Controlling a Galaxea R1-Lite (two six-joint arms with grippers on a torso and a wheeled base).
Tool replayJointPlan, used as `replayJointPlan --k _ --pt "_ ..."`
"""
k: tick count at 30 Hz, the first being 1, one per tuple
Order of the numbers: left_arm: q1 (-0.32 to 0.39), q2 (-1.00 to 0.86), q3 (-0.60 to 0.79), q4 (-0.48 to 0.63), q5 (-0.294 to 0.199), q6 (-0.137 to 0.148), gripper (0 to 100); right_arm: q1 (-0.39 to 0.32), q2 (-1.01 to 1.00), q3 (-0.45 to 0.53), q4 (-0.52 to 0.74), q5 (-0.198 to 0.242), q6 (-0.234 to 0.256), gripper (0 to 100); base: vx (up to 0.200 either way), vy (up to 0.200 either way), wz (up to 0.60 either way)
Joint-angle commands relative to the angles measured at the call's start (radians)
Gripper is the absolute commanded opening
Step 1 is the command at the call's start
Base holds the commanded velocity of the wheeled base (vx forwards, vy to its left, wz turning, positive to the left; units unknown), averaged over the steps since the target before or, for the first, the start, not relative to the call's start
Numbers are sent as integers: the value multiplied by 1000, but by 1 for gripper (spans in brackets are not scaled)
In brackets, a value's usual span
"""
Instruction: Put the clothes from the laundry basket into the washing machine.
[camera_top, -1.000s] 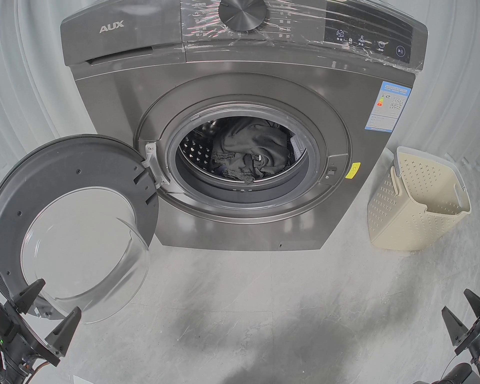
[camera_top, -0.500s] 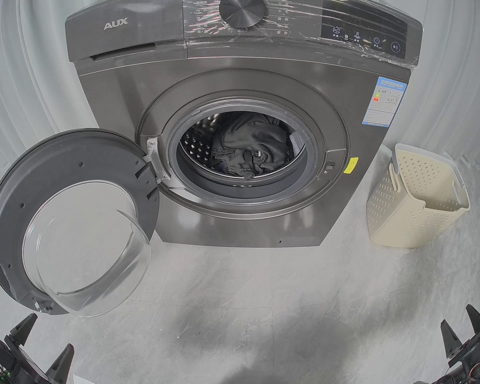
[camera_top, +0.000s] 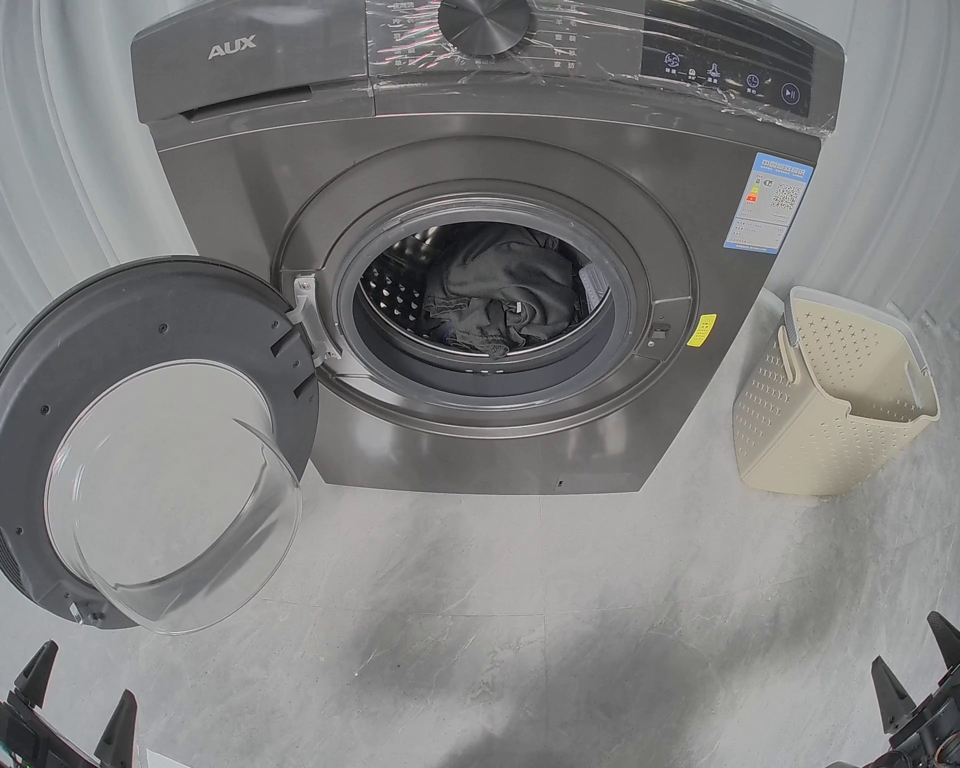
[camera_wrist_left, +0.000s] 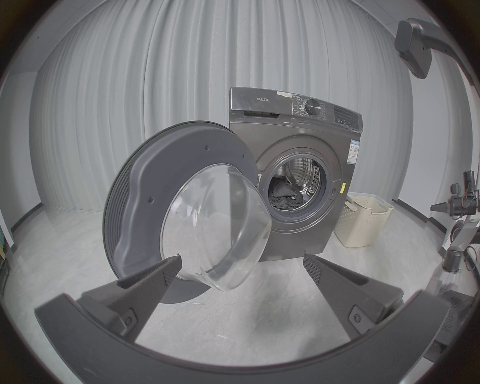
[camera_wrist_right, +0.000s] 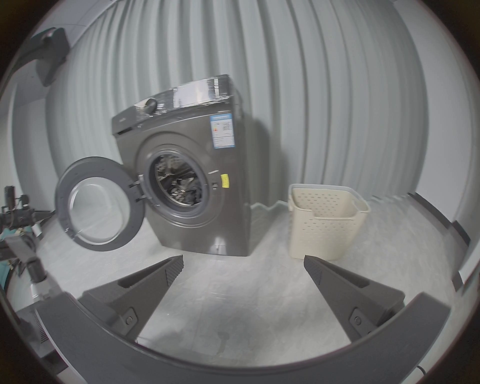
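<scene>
The grey washing machine (camera_top: 480, 150) stands ahead with its round door (camera_top: 150, 440) swung wide to the left. Dark clothes (camera_top: 500, 290) lie inside the drum, also seen as clothes (camera_wrist_left: 286, 194) and clothes (camera_wrist_right: 184, 186) from the wrists. The cream laundry basket (camera_top: 835, 395) sits on the floor right of the machine, with no clothes visible inside it; the basket (camera_wrist_right: 326, 220) looks bare from the right wrist too. My left gripper (camera_top: 78, 693) is open at the lower left, holding nothing. My right gripper (camera_top: 917, 662) is open at the lower right, holding nothing.
Bare grey floor (camera_top: 540, 610) stretches between me and the machine. The open door (camera_wrist_left: 185, 205) juts out on the left side, close ahead of my left gripper. Pale curtains (camera_wrist_right: 325, 90) ring the room.
Both grippers have dropped lower and farther back toward the picture's bottom corners. The head camera shifted slightly a second ago, then held still. Clothes, door and basket stay put.
</scene>
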Motion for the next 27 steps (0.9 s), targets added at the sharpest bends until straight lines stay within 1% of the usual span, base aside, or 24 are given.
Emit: replayJointPlan --k 1,2,3,4,5,7,8,9,12,15,16,17,21,22,25,27 --pt "1 -22 18 29 58 37 100 10 1 13 -3 5 -10 100 0 0 0" --pt "0 -23 16 43 71 35 100 10 3 13 -3 -47 7 100 0 0 0" --pt "0 -23 13 55 84 26 100 10 3 13 -3 -110 21 100 0 0 0" --pt "0 -23 15 49 91 11 100 10 3 12 -1 -170 26 100 0 0 0" --pt "0 -23 18 43 91 4 100 10 3 13 -3 -203 26 100 0 0 0" --pt "0 -23 18 40 91 3 100 10 0 18 -4 -217 35 100 0 0 0" --pt "0 -22 18 40 91 3 100 10 4 16 -4 -207 38 100 0 0 0" --pt "0 -22 18 40 91 3 100 10 4 16 -4 -207 38 100 0 0 0" --pt "0 -23 18 40 93 4 100 14 3 18 -7 -185 32 100 -200 0 0" --pt "0 -23 18 40 91 1 100 11 3 18 -7 -196 32 100 -200 0 0" --pt "0 -23 18 40 91 -3 100 10 3 18 -6 -210 32 100 -200 0 0" --pt "0 -23 18 40 91 -3 100 11 3 18 -4 -214 30 100 -200 0 0" --pt "0 -23 18 40 91 -2 100 11 6 16 -1 -213 9 100 -200 0 0" --pt "0 -23 18 40 91 -2 100 11 6 18 -1 -211 9 100 0 0 0" --pt "0 -23 18 40 91 -6 100 16 12 12 11 -176 10 100 0 0 0" --pt "0 -23 18 40 91 -3 100 16 12 16 0 -148 -11 100 0 100 0"
